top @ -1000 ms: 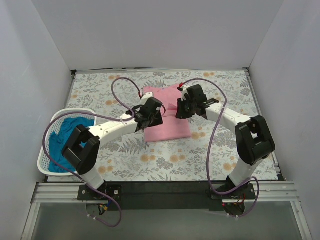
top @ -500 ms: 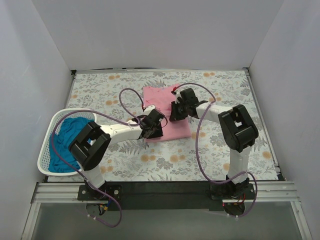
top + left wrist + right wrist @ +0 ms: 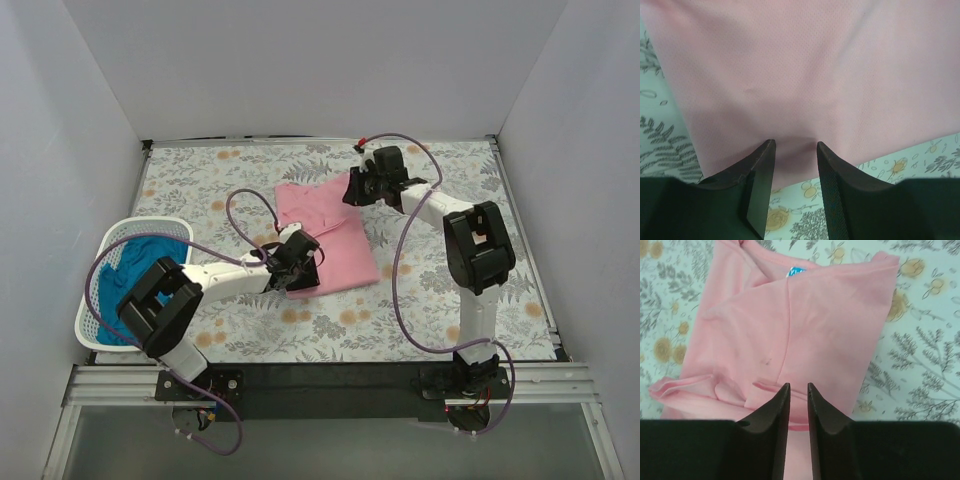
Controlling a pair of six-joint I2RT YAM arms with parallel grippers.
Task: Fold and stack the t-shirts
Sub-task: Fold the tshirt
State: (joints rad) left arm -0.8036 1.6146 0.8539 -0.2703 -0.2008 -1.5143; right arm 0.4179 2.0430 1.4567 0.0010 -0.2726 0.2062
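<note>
Though left gripper (image 3: 792, 149) and right gripper (image 3: 796, 387) seem parted, the pink t-shirt (image 3: 335, 235) runs from one to the other.

A flowery cloth (image 3: 250, 320) lies flat under the left gripper (image 3: 303, 272). Plain white walls (image 3: 320, 70) stand far past it and on both sides.

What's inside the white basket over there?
A teal-blue t-shirt lies crumpled inside the white basket. Anything under the shirt is hidden, and the left arm covers part of the basket's near side.
</note>
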